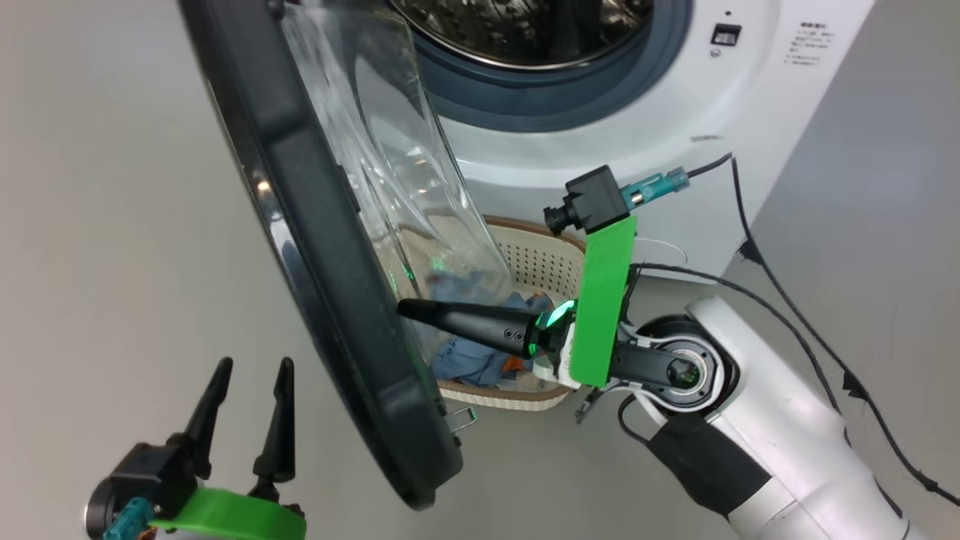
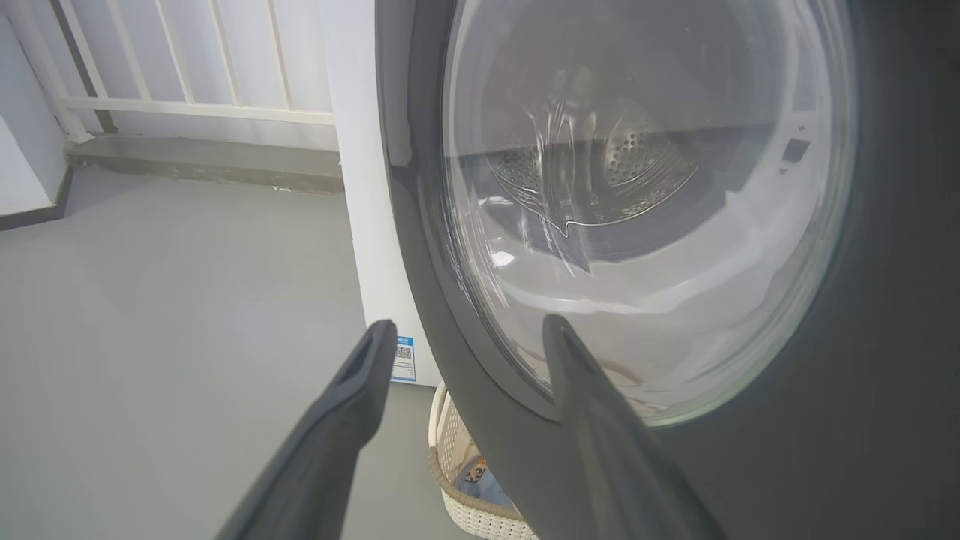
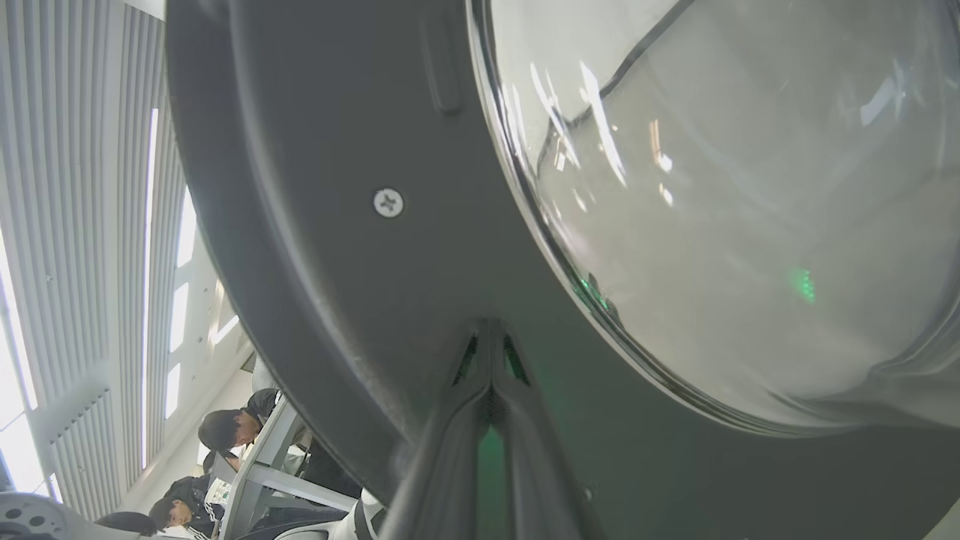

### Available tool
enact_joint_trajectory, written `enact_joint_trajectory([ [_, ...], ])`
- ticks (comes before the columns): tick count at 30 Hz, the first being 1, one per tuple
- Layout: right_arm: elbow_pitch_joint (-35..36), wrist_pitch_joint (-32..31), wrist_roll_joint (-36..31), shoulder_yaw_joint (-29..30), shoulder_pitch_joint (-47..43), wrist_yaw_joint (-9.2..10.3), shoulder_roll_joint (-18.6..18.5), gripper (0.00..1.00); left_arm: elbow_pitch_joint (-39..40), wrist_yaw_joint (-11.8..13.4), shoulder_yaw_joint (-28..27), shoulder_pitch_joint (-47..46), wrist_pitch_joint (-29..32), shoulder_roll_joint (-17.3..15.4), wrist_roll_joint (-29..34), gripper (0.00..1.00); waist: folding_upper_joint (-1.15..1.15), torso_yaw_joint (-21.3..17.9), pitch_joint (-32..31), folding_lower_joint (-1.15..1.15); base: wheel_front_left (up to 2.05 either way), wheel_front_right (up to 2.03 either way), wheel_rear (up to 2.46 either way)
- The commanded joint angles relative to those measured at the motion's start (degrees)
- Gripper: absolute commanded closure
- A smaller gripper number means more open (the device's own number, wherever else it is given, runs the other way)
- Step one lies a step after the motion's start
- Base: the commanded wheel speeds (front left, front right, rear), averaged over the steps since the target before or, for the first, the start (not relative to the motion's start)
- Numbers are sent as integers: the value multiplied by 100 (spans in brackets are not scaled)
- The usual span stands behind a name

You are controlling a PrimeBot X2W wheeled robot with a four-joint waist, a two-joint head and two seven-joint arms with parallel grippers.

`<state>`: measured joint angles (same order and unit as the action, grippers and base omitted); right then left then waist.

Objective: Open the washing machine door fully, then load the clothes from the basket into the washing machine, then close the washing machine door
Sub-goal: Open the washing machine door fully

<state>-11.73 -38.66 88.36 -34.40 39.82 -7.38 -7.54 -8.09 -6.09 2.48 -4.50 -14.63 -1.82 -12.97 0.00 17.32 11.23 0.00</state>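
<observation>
Against glossy black rim of washing machine door (image 1: 315,225), right gripper (image 1: 405,306) pinched closed, empty; left gripper (image 1: 255,364) spread wide, empty.

Far right: washing machine (image 1: 637,112), standing on floor (image 1: 112,187). Left of its opening: washing machine door (image 1: 322,247), swung out toward near side, edge-on in head view. On floor just before machine, right of door: basket (image 1: 540,259), part behind door's glass. In basket: clothes (image 1: 480,352). Right of door, over basket: right tool (image 1: 405,307), tips touching door's inner face. Near left, on door's outer side: left tool (image 1: 255,365), apart from door.
</observation>
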Motion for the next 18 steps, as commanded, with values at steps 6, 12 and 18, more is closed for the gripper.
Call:
enact_joint_trajectory([
  [6, 108, 185, -24, -271, -186, -11, 277, 100, 86, 65, -183, 61, -37, -106, -84, 0, 0, 71, -206, 0, 0, 0, 0],
  [12, 86, 331, -3, -381, -320, -11, 251, 100, 29, 39, -267, 120, -37, -106, 16, 0, 0, -2, -399, 0, 0, 0, 0],
  [18, 275, 550, -113, -425, -412, -11, 70, 100, -39, -16, -405, 200, -37, -106, 170, 0, 0, -119, -601, 0, 0, 0, 0],
])
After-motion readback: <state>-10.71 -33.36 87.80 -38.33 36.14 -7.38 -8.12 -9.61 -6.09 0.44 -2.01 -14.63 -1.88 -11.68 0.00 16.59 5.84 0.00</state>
